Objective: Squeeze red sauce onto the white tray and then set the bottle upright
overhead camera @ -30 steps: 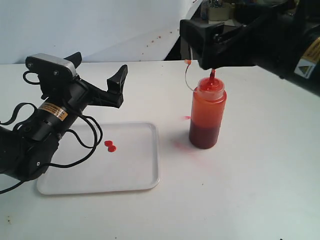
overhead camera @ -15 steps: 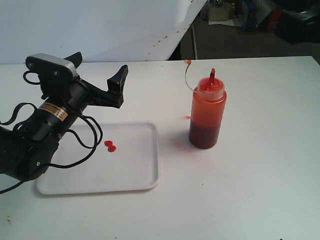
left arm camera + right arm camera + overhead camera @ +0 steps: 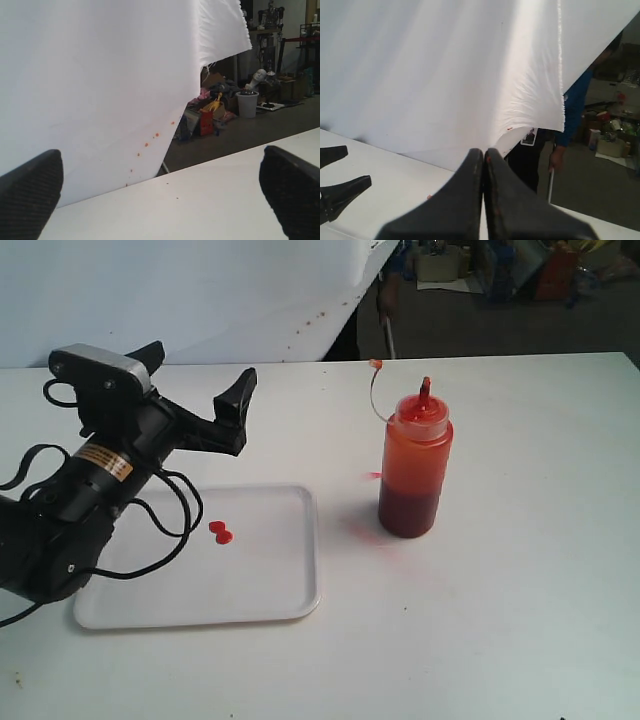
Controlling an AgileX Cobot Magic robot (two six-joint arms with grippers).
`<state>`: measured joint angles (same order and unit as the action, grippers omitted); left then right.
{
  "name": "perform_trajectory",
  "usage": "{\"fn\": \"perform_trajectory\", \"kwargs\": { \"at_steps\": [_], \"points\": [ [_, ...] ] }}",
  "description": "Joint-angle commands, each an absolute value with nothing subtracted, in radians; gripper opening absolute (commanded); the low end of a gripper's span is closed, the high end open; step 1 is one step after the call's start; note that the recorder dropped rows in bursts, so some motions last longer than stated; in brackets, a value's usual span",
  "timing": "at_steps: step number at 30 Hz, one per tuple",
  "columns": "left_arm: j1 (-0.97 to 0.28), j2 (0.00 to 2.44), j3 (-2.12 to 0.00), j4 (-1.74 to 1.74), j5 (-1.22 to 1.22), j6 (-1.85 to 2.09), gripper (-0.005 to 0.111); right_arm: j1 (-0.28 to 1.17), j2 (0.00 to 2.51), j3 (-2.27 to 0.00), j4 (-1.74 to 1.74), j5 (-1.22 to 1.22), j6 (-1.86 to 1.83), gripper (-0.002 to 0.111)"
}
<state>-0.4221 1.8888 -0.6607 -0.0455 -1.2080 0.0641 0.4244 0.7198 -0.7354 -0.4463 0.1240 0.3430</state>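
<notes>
The bottle (image 3: 415, 468) stands upright on the white table, right of the white tray (image 3: 265, 575), with nothing touching it. Its red nozzle points up and the small tip cap (image 3: 376, 364) hangs off to the side on its thin tether. Two small joined blobs of red sauce (image 3: 220, 531) lie on the tray. My left gripper (image 3: 196, 378) hovers open over the tray's far left side; its fingers (image 3: 31, 192) hold nothing. The right gripper (image 3: 484, 156) is shut and empty, away from the bottle and outside the exterior view.
A faint red smear (image 3: 364, 530) marks the table beside the bottle's base. A white backdrop sheet (image 3: 180, 290) hangs behind the table. Past its edge a person (image 3: 570, 115) stands amid workshop clutter.
The right arm, which hung over the bottle's nozzle, has pulled back out of the exterior view and its jaws have shut. The bottle, the tray and the left arm stay put.
</notes>
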Motion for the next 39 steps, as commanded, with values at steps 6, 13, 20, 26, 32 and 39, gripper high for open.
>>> {"fn": "perform_trajectory", "kwargs": {
  "at_steps": [6,13,20,26,32,39],
  "points": [
    [-0.418,1.683,-0.567,-0.042,-1.221,0.064,0.105,0.419,0.666,-0.735,-0.456,0.196,0.315,0.0],
    [-0.418,1.547,-0.506,-0.042,-1.221,0.064,0.105,0.419,0.639,-0.735,-0.456,0.238,0.315,0.0],
    [-0.418,1.434,-0.464,-0.01,-1.221,0.064,0.105,0.419,0.565,-0.694,-0.444,0.257,0.315,0.0],
    [-0.418,1.366,-0.464,0.0,-1.201,0.064,0.099,0.419,0.449,-0.625,-0.433,0.251,0.317,0.0],
    [-0.418,1.329,-0.464,0.054,-1.13,0.064,0.042,0.419,0.324,-0.566,-0.433,0.255,0.317,0.0],
    [-0.418,1.325,-0.464,0.188,-1.121,0.064,0.0,0.419,0.212,-0.543,-0.445,0.336,0.316,0.0]
  ]
}}
